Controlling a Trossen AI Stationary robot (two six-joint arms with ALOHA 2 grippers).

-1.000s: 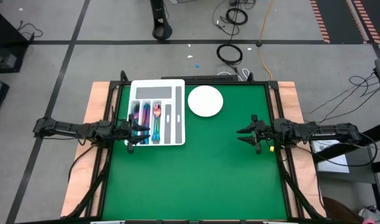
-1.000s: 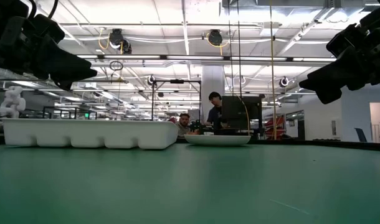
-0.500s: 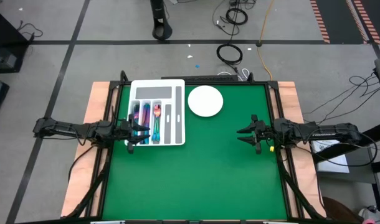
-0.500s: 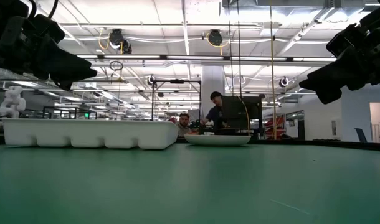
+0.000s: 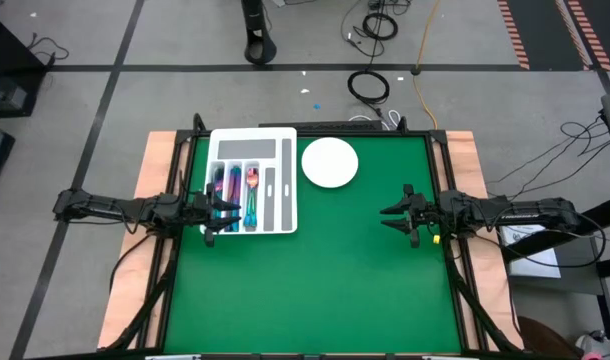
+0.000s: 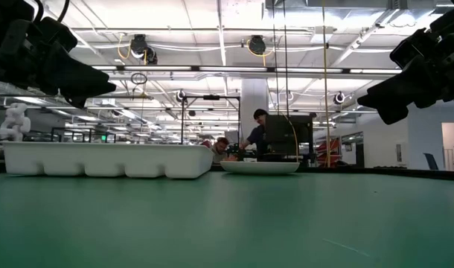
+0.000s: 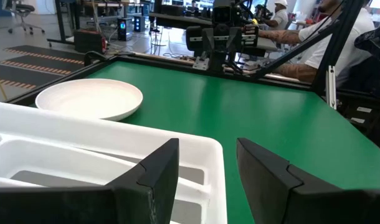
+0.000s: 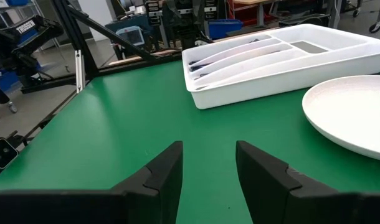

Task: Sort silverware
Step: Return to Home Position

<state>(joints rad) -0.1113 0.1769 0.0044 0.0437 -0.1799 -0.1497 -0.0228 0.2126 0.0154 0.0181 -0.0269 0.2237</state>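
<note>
High view: green table top on grey shop floor w/ loose cables; I see a person beyond in low view. Silverware lies in left slots of the white divided tray, long axes far-to-near along them; one spoon's head is at the far end. L gripper hangs over tray, fingers apart, empty; R gripper by right edge, same.

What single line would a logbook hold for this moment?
left gripper: open, empty, above tray, left side | right gripper: open, empty, above table, right side | silverware: in tray | plate: empty
</note>
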